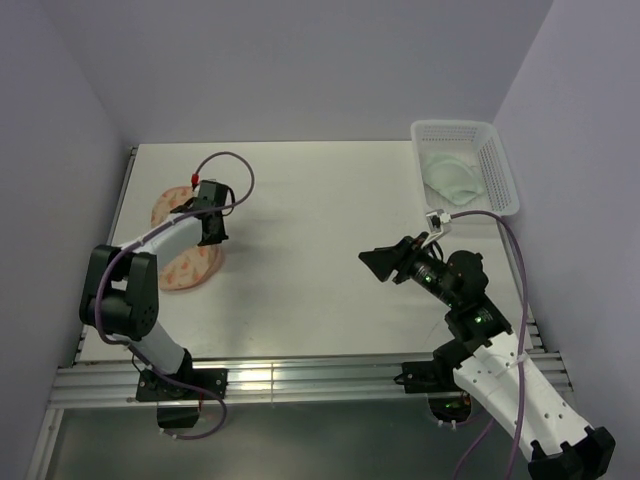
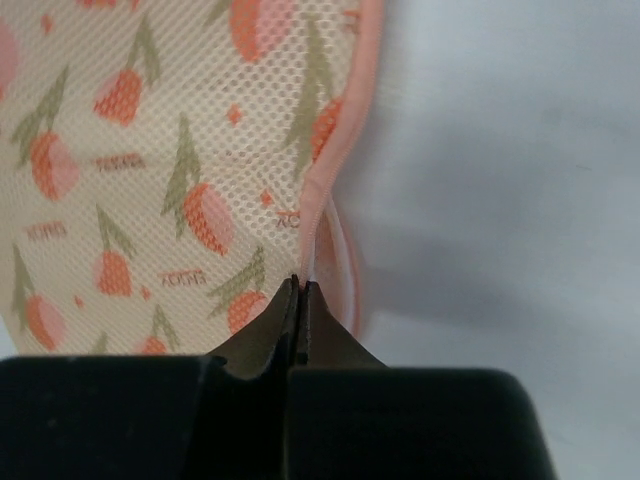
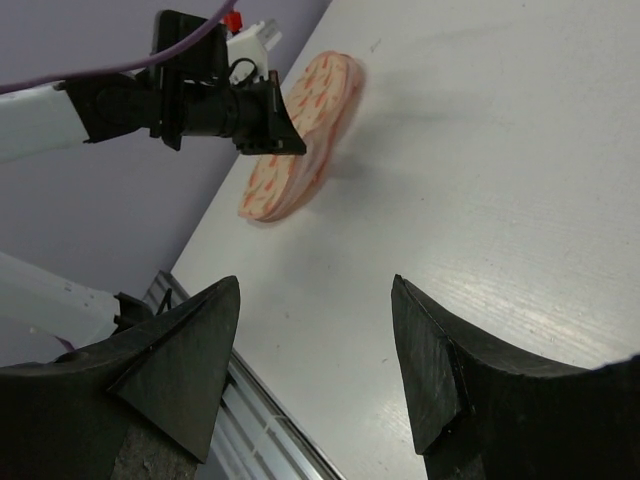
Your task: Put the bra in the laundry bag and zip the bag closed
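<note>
The laundry bag (image 1: 186, 268) lies closed at the table's left, cream-pink with a red-orange and green print. My left gripper (image 1: 212, 236) is over its right edge. In the left wrist view the jaws (image 2: 300, 284) are pressed together, and the bag's pink rim (image 2: 322, 190) runs straight into their tips. The pale mint bra (image 1: 455, 178) lies in the white basket (image 1: 503, 170) at the back right. My right gripper (image 1: 384, 262) hovers open above the table's right half and holds nothing. Its view shows the bag (image 3: 300, 150) and the left gripper (image 3: 284, 134) far off.
The white perforated basket stands against the right wall at the table's back corner. A purple cable (image 1: 225, 165) loops above the left arm. An aluminium rail (image 1: 300, 378) runs along the near edge between the two arm bases.
</note>
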You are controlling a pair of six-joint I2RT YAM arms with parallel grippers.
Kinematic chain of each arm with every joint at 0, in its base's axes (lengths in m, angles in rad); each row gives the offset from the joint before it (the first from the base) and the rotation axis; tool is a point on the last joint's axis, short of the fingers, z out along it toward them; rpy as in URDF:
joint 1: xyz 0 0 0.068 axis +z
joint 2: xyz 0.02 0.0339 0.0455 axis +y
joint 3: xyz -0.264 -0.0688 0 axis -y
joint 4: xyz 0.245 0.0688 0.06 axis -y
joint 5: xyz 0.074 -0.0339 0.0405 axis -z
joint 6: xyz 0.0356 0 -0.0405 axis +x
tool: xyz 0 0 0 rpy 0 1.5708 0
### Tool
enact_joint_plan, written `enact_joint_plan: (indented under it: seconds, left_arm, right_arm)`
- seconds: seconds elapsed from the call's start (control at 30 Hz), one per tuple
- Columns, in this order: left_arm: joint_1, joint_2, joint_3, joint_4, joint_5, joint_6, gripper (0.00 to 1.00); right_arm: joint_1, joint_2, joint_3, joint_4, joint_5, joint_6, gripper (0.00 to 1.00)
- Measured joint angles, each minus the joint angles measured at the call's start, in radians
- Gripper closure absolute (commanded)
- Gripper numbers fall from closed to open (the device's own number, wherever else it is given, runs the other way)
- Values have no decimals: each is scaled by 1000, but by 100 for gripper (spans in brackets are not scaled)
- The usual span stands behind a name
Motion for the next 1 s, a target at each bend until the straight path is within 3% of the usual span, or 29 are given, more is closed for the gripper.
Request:
enact_joint_plan:
  seconds: [0.2, 0.57, 0.77, 1.0]
  left_arm:
    - [-159, 13, 45, 14, 72, -51, 100]
    - [-477, 352, 390, 49, 123, -128, 100]
    - [-541, 378, 460, 98, 177, -190, 100]
    - [-529, 265, 359, 200, 224, -319, 100]
  right_arm:
    - [1, 12, -2, 5, 2, 13, 30]
    - [5, -16, -3, -2, 61, 12, 30]
    - [5, -63, -2, -41, 103, -10, 39]
    - [5, -66, -2, -100, 116, -41, 43]
